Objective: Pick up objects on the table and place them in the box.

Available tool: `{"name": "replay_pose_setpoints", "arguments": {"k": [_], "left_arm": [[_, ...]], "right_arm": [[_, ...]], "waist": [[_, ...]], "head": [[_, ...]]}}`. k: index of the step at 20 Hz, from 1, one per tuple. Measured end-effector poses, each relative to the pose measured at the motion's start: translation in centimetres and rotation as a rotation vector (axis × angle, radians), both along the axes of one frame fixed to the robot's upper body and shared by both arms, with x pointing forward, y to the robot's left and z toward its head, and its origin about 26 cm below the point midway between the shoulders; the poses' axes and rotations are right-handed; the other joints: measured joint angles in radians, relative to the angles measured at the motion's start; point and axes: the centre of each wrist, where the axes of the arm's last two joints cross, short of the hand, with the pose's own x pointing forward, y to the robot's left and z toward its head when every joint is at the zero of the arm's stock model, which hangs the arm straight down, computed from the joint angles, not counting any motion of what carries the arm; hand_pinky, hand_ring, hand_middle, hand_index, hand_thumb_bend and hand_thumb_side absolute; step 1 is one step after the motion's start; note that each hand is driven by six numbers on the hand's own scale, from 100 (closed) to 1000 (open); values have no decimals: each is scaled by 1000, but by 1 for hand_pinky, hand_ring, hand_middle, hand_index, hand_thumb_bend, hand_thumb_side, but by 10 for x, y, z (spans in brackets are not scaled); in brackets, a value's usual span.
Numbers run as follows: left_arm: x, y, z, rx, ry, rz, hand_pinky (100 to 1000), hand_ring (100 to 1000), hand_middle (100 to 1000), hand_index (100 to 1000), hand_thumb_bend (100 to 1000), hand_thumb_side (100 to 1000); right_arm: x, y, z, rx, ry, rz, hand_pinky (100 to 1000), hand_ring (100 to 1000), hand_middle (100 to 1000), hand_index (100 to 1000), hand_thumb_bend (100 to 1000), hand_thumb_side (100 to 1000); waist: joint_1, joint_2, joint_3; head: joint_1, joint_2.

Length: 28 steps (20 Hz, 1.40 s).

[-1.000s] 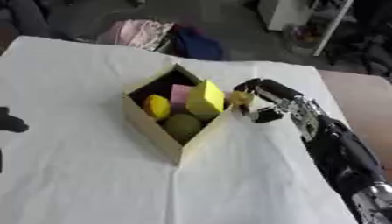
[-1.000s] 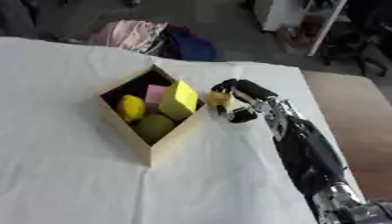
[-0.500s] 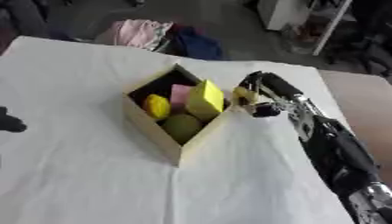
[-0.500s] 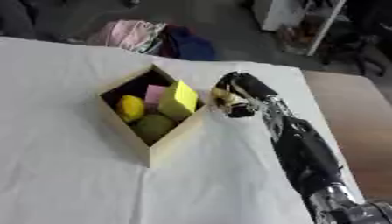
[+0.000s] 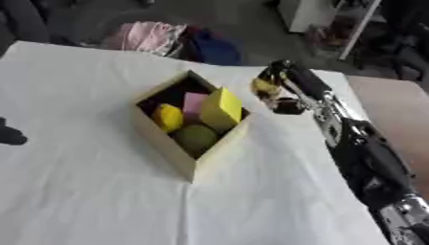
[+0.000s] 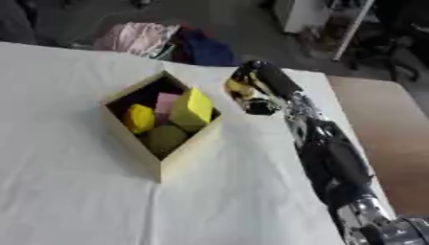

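An open wooden box (image 5: 204,160) stands cornerwise on the white tablecloth. Inside it lie a yellow block (image 5: 220,108), a pink block (image 5: 194,102), a yellow rounded piece (image 5: 167,117) and a green ball (image 5: 196,137). My right hand (image 5: 283,85) hangs just past the box's right corner, raised above the cloth, fingers curled round a small yellow object (image 6: 238,89). My left hand (image 5: 10,136) shows only as a dark shape at the left edge.
Pink cloth (image 5: 147,36) and a blue bundle (image 5: 215,49) lie on the floor beyond the table's far edge. A brown surface (image 5: 398,112) borders the cloth on the right. White cloth spreads in front of the box.
My right hand has risen and moved slightly toward the far side beside the box's right corner, keeping the small yellow object. The box and its contents stay put.
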Motion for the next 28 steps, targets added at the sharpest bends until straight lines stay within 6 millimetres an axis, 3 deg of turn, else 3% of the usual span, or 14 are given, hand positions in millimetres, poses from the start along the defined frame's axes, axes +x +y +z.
{"name": "replay_pose_setpoints", "arguments": {"k": [6,11,20,22,24,25,26,27,28], "left_arm": [[0,0,-1,-2,3,0,776,681,644,828,100,583],[0,0,-1,-5,4,-3,775,681,643,828,100,590],[1,-1,1,-15,-1,-22,759,676,640,826,100,601],[1,-1,2,-16,-1,-25,756,675,639,826,100,601],[1,-1,2,-18,-1,-27,756,675,639,826,100,599],[1,-1,2,-18,0,-28,756,675,639,826,100,599],[1,-1,2,-18,1,-28,756,675,639,826,100,598],[1,-1,2,-18,1,-29,757,675,638,826,100,598],[1,-1,2,-18,2,-29,757,674,638,826,100,598]], "right_arm": [[0,20,29,-18,-69,158,358,394,334,519,100,100],[-2,34,42,-49,-79,253,385,417,356,544,100,100],[-1,102,47,-175,-31,430,462,467,414,603,100,113],[-1,111,44,-201,-7,447,543,511,489,672,100,149],[-2,117,40,-238,18,455,647,610,618,789,100,192],[-2,119,39,-261,31,454,720,702,724,875,100,162],[-2,120,36,-284,46,451,743,730,752,894,100,229],[-2,119,33,-309,65,443,807,811,829,946,100,247],[-2,118,31,-334,81,434,828,835,854,959,100,248]], "waist": [[0,-1,-1],[0,-1,10],[0,-5,42],[0,-6,47],[0,-6,51],[0,-7,52],[0,-9,52],[0,-11,53],[0,-12,53]], "head": [[-4,0],[-9,1],[-31,1],[-33,1],[-35,1],[-35,1],[-35,1],[-35,1],[-35,1]]}}
